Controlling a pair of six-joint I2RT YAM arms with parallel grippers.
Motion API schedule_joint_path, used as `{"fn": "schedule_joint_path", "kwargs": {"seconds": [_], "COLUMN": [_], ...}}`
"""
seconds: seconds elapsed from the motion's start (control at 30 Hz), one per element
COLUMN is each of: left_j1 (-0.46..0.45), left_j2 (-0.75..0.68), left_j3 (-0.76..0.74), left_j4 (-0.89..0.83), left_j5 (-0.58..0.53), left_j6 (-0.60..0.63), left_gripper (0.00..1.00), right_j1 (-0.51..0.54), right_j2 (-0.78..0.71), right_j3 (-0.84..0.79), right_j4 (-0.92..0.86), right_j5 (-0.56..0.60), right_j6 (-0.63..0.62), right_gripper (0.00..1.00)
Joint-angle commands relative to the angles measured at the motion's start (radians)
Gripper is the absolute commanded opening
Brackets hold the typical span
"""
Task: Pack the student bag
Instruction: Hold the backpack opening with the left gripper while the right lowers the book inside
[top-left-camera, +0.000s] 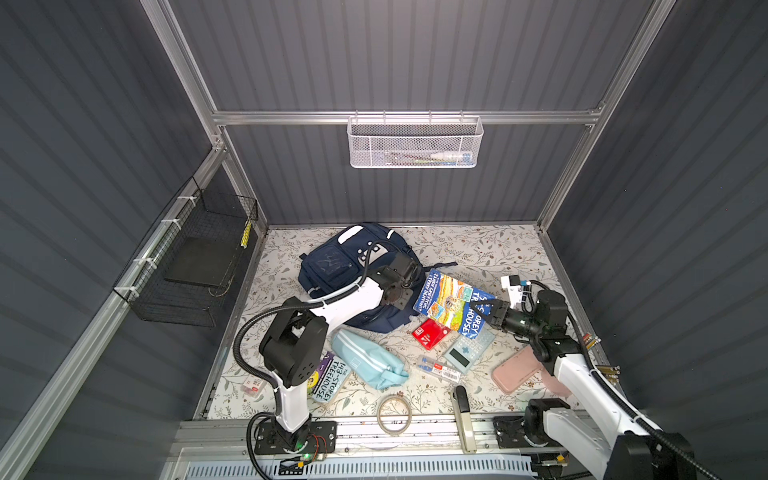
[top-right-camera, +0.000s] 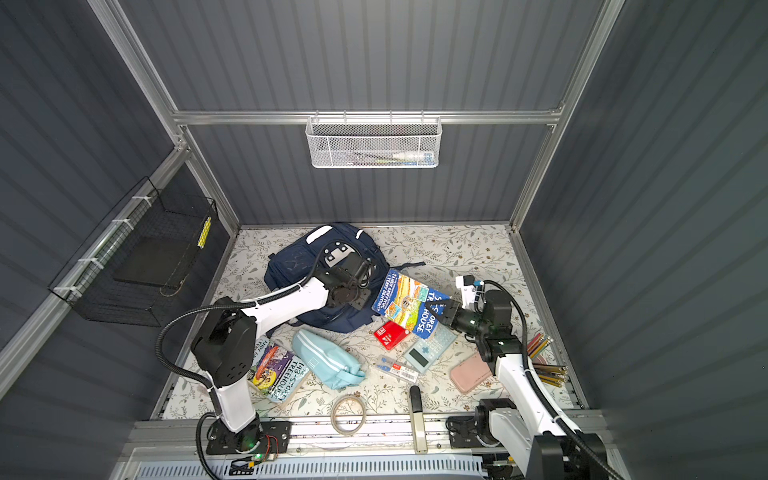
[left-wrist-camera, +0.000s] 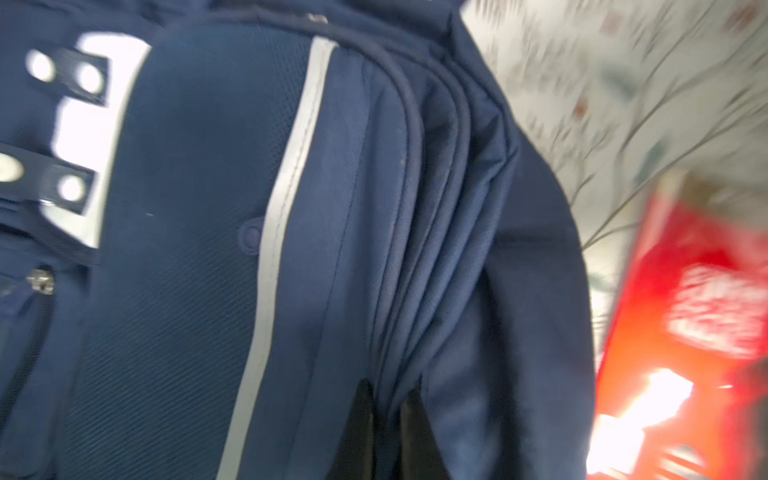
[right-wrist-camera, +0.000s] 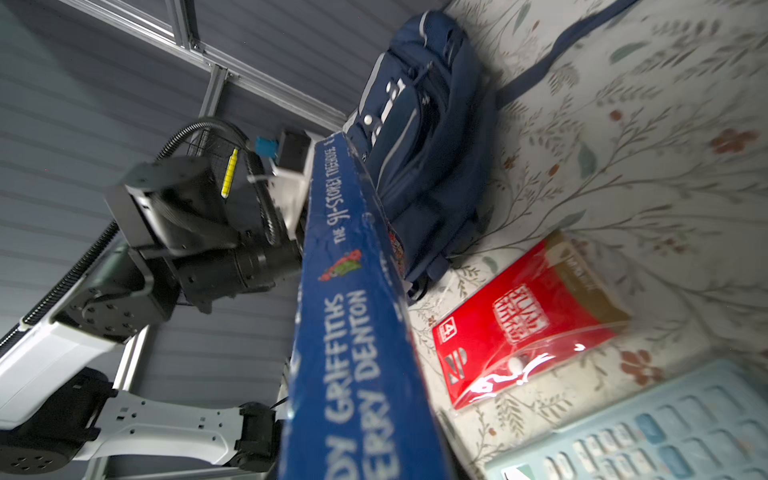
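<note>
Pinching the soft navy blue fabric student bag (left-wrist-camera: 187, 249) by its piped seam (left-wrist-camera: 415, 199), the left end effector (left-wrist-camera: 386, 399) likely holds securely; the right end effector (top-left-camera: 490, 310) clamps a blue paperback book (top-left-camera: 446, 297).

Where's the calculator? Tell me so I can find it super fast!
Find the big navy backpack at the back of the flowery table. Right of it is a blue book, and the calculator lies flat just in front of that book, next to a red packet. Unlike the pale blue pouch nearby, it has rows of buttons and a dark screen.
</note>
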Motion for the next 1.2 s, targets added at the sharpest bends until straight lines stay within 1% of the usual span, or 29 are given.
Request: {"fn": "schedule_joint_path", "kwargs": {"seconds": [0.0, 0.03, 0.07, 0.1, 0.13, 0.17, 0.23, 0.27, 0.3, 0.33, 0.43, 0.57, 0.63, 0.67, 0.7, 0.73, 0.77, 0.8, 0.83, 0.87, 0.9, 0.93, 1.07, 1.17], "left_j1": [0.045, 0.050, 0.051, 0.051, 0.051, 0.051, 0.051, 0.051, 0.051, 0.052, 0.056, 0.044, 0.026, 0.024, 0.020, 0.017, 0.015, 0.012, 0.010, 0.010, 0.010, 0.010, 0.025, 0.072], "left_j2": [-0.078, -0.081, -0.082, -0.078, -0.069, -0.057, -0.037, -0.032, -0.033, -0.033, -0.015, 0.061, 0.089, 0.105, 0.130, 0.164, 0.194, 0.224, 0.240, 0.243, 0.236, 0.219, 0.108, 0.057], "left_j3": [0.077, 0.071, 0.063, 0.053, 0.042, 0.034, 0.004, -0.001, -0.001, -0.040, -0.035, -0.023, -0.038, -0.038, -0.028, -0.020, 0.021, 0.050, 0.061, 0.068, 0.069, 0.071, 0.114, 0.206], "left_j4": [-0.029, -0.021, -0.010, -0.001, 0.009, 0.015, 0.045, 0.052, 0.062, 0.076, 0.080, 0.066, 0.101, 0.115, 0.121, 0.131, 0.121, 0.092, 0.087, 0.081, 0.080, 0.073, 0.030, -0.062], "left_j5": [0.115, 0.133, 0.148, 0.164, 0.175, 0.186, 0.202, 0.199, 0.187, 0.157, 0.068, 0.008, -0.039, -0.052, -0.064, -0.087, -0.106, -0.124, -0.133, -0.122, -0.115, -0.107, -0.036, 0.064], "left_j6": [-0.051, -0.059, -0.062, -0.062, -0.069, -0.067, -0.066, -0.066, -0.070, -0.073, -0.035, 0.037, 0.049, 0.049, 0.053, 0.061, 0.065, 0.067, 0.063, 0.059, 0.053, 0.042, 0.014, -0.002], "left_gripper": [0.00, 0.01, 0.06, 0.10, 0.11, 0.16, 0.33, 0.38, 0.47, 0.53, 0.63, 0.75, 0.85, 0.86, 0.90, 0.90, 0.89, 0.85, 0.72, 0.49, 0.23, 0.01, 0.00, 0.00], "right_j1": [0.007, 0.006, 0.003, -0.002, -0.008, -0.014, -0.031, -0.037, -0.042, -0.043, -0.046, -0.052, -0.052, -0.052, -0.052, -0.052, -0.054, -0.054, -0.054, -0.054, -0.054, -0.054, -0.053, -0.050], "right_j2": [0.040, 0.062, 0.076, 0.082, 0.079, 0.070, 0.040, 0.030, 0.020, 0.013, -0.004, -0.013, -0.012, -0.012, -0.011, -0.010, -0.010, -0.010, -0.010, -0.010, -0.012, -0.015, -0.025, -0.015], "right_j3": [-0.025, -0.023, -0.022, -0.024, -0.031, -0.032, -0.027, -0.027, -0.021, -0.011, -0.005, -0.009, -0.007, -0.007, -0.008, -0.008, -0.009, -0.011, -0.013, -0.014, -0.014, -0.014, -0.018, -0.034], "right_j4": [0.250, 0.249, 0.247, 0.241, 0.235, 0.218, 0.150, 0.131, 0.101, 0.063, 0.017, 0.017, 0.022, 0.023, 0.025, 0.026, 0.027, 0.029, 0.031, 0.033, 0.030, 0.025, 0.040, 0.154], "right_j5": [0.046, 0.055, 0.066, 0.082, 0.101, 0.111, 0.129, 0.132, 0.131, 0.128, 0.127, 0.127, 0.123, 0.123, 0.122, 0.121, 0.119, 0.118, 0.112, 0.109, 0.104, 0.103, 0.099, 0.062], "right_j6": [0.169, 0.172, 0.171, 0.168, 0.166, 0.157, 0.128, 0.116, 0.100, 0.073, 0.043, 0.051, 0.053, 0.053, 0.055, 0.057, 0.057, 0.057, 0.057, 0.055, 0.051, 0.048, 0.085, 0.177], "right_gripper": [0.00, 0.00, 0.00, 0.00, 0.00, 0.00, 0.00, 0.00, 0.00, 0.00, 0.00, 0.00, 0.00, 0.00, 0.00, 0.00, 0.00, 0.00, 0.00, 0.00, 0.00, 0.00, 0.00, 0.00]}}
